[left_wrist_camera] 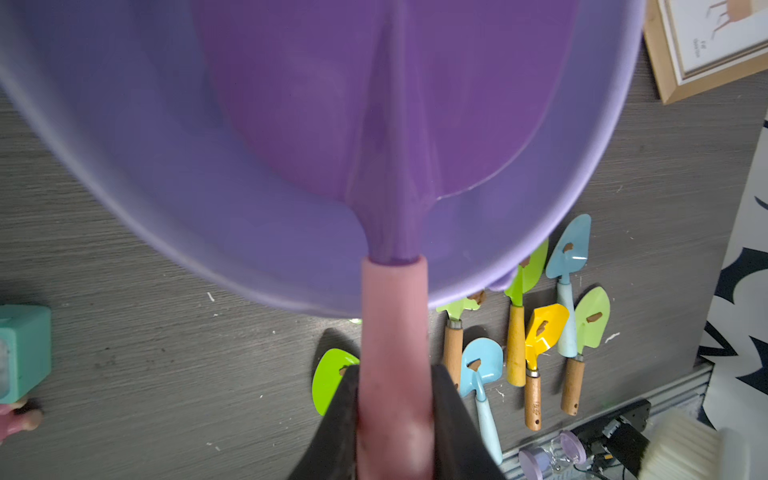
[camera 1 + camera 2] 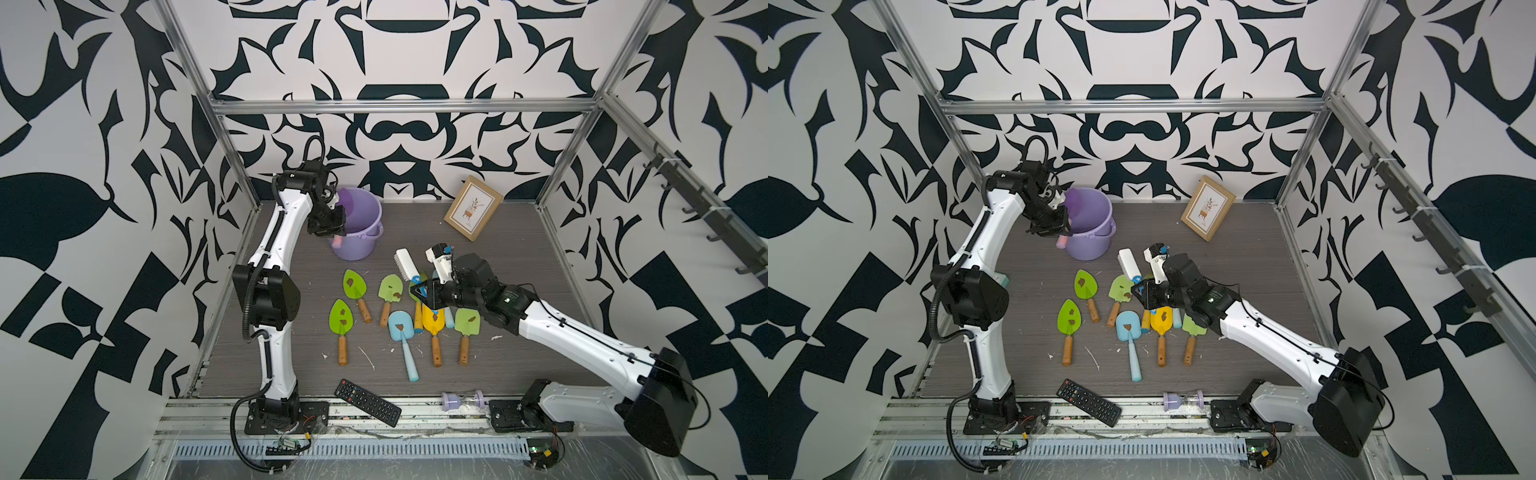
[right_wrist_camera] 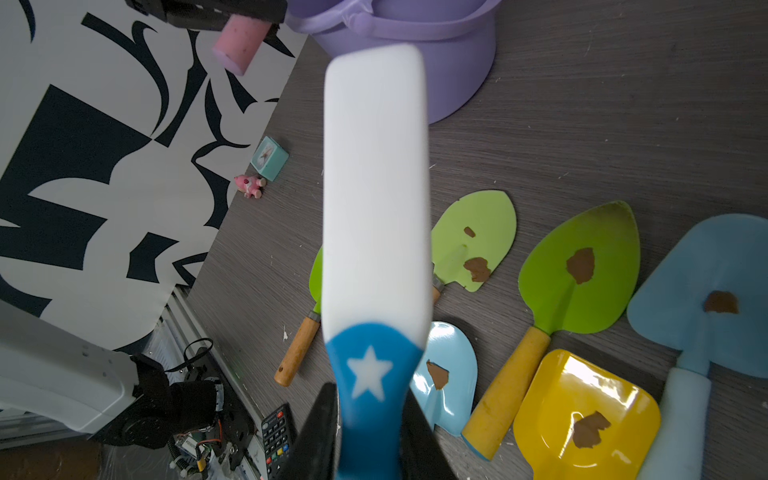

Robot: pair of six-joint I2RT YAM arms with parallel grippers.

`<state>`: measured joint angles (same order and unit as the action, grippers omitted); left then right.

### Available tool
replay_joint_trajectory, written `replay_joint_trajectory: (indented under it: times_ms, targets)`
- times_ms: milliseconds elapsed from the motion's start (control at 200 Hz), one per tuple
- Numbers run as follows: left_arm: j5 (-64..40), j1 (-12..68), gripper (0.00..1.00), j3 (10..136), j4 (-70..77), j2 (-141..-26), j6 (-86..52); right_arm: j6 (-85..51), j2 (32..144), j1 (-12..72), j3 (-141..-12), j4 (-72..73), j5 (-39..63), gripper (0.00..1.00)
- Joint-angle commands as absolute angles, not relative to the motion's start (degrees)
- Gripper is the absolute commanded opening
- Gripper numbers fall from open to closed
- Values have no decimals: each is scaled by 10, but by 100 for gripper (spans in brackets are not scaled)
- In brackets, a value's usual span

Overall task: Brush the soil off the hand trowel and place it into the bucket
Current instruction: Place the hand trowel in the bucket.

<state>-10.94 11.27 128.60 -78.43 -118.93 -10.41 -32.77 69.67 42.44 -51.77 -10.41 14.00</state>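
Clamping the pink handle (image 1: 392, 332) of a purple trowel (image 1: 374, 104), the left gripper (image 1: 395, 374) has its fingers (image 1: 451, 411) closed tight on either side of the handle. It holds the trowel at the lilac bucket (image 2: 357, 245), which stands at the far left of the table (image 2: 519, 270). The blade lies within the bucket's open mouth, while the handle sticks out over the near rim; whether the blade touches the inner wall cannot be told. The right gripper (image 3: 370, 415) is closed on the blue, star-marked grip of a white brush (image 3: 374, 187), held raised above a cluster of trowels (image 2: 354, 284) lying flat near the middle of the table. These are green, blue and yellow, and their blades carry small brown patches of soil (image 3: 580, 265). In both top views the brush is well apart from the bucket. A picture frame (image 2: 473, 208) leans at the back wall, and a remote (image 2: 368, 402) lies at the front edge.
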Motion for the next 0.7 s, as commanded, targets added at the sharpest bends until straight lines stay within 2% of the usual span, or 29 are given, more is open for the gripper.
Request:
replay_joint_trajectory:
  times_ms: [0, 115, 175, 260, 505, 590, 680, 695]
  targets:
    - [-85, 112, 10, 1324, -820, -1209, -93, -320, 677, 422, -516, -76, 143, 0]
    - [-69, 112, 26, 1348, -824, -1227, -91, -322, 674, 422, -512, -76, 141, 0]
    - [-69, 112, 39, 1356, -823, -1230, -90, -322, 674, 422, -512, -78, 140, 0]
    - [-71, 112, 48, 1366, -821, -1235, -89, -321, 675, 422, -512, -77, 140, 0]
    - [-74, 112, 50, 1384, -812, -1230, -91, -321, 695, 422, -526, -79, 145, 0]
    - [-79, 117, 55, 1369, -786, -1201, -93, -318, 702, 422, -534, -84, 146, 0]
    - [-58, 139, 83, 1306, -736, -1136, -93, -310, 708, 422, -546, -97, 145, 0]
    - [-53, 145, 92, 1289, -728, -1124, -89, -308, 709, 422, -548, -99, 145, 0]
